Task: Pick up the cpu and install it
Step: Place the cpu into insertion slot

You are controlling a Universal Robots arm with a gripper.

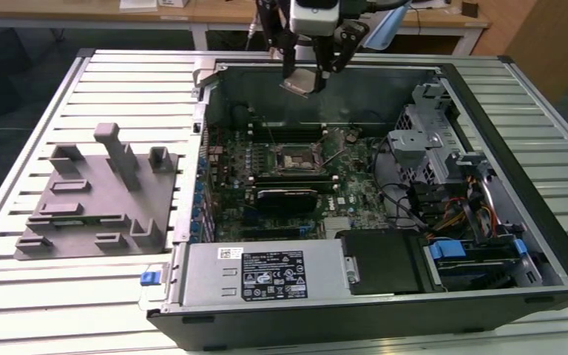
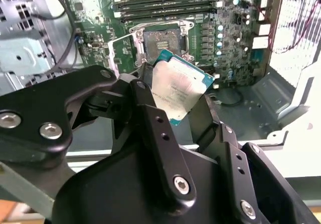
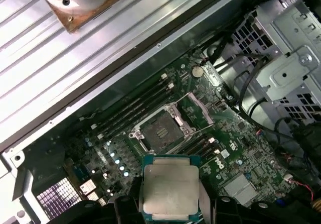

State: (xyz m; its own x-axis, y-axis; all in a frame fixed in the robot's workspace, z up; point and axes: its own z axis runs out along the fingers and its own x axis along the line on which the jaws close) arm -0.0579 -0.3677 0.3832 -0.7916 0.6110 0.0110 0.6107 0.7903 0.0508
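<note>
exterior view, gripper: the gripper (image 1: pixel 309 72) is hanging above the open computer case (image 1: pixel 535 170), near its far wall.
exterior view, jaws: they are pinching the cpu (image 1: pixel 300 83) by two opposite edges.
exterior view, cpu: it is sitting tilted between the fingers, in the air, clear of the motherboard (image 1: pixel 353 185).
exterior view, socket: the socket (image 1: pixel 292 157) is lying uncovered on the board, on the camera's side of the cpu and apart from it.
exterior view, fixture: the grey fixture (image 1: pixel 97 196) is resting on the slatted table (image 1: pixel 27 111), on the exterior view's left of the case, well apart from the gripper.
second wrist view, cpu: the cpu (image 2: pixel 178 86) is showing its silver top and green edge, tilted.
second wrist view, jaws: the black fingers (image 2: pixel 150 118) are clamping it from both sides.
second wrist view, socket: the socket (image 2: pixel 163 40) is sitting beyond the cpu, beside the memory slots (image 2: pixel 165 3).
first wrist view, cpu: the cpu (image 3: pixel 170 189) is facing the camera with its metal top, gripped at both side edges.
first wrist view, socket: the socket (image 3: pixel 161 131) is lying past the cpu, not touching it.
first wrist view, cage: the metal drive cage (image 3: pixel 291 68) is standing beside the board.
</note>
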